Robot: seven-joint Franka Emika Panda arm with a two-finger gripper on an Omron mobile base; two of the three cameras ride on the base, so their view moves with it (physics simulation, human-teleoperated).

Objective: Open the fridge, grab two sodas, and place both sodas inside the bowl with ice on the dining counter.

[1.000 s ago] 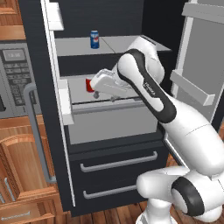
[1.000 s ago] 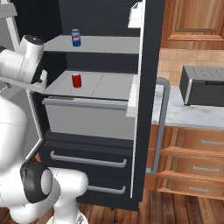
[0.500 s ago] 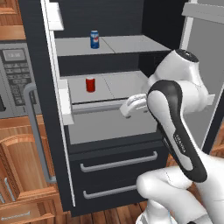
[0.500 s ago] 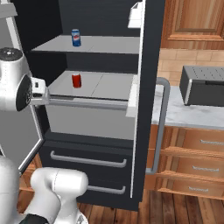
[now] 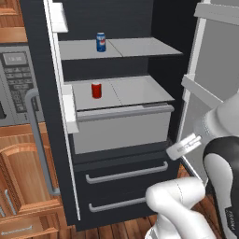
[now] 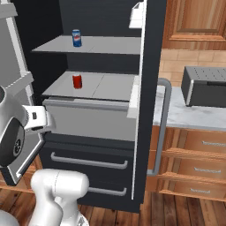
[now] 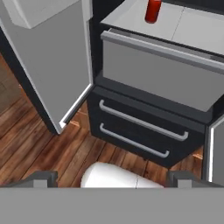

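Note:
The black fridge [image 5: 116, 163] stands with both doors open. On its upper grey shelf is the blue soda [image 5: 101, 42] [image 6: 77, 38]. The red soda [image 5: 96, 90] [image 6: 77, 81] [image 7: 153, 9] stands upright on the lower shelf above a grey bin. My gripper [image 5: 184, 145] [image 6: 45, 121] [image 7: 111, 179] hangs open and empty in front of the fridge, low and to the side of the bin, well clear of both cans. In the hand view its fingertips [image 7: 43, 177] stand far apart, facing the two lower drawers [image 7: 135, 127]. The bowl with ice and the dining counter are out of view.
One open door [image 5: 214, 70] [image 6: 17, 66] [image 7: 52, 65] stands close beside my arm; the other [image 5: 51, 116] [image 6: 150, 88] carries a grey bar handle [image 6: 165, 128]. A microwave panel [image 5: 14, 84] and wooden cabinets [image 5: 23, 177] flank it. A grey toaster-like box [image 6: 205, 86] sits on a marbled wall countertop [image 6: 185, 114].
The arm has drawn back from the red soda's shelf, out of the fridge and down. Both cans stay in place. The gripper stays open.

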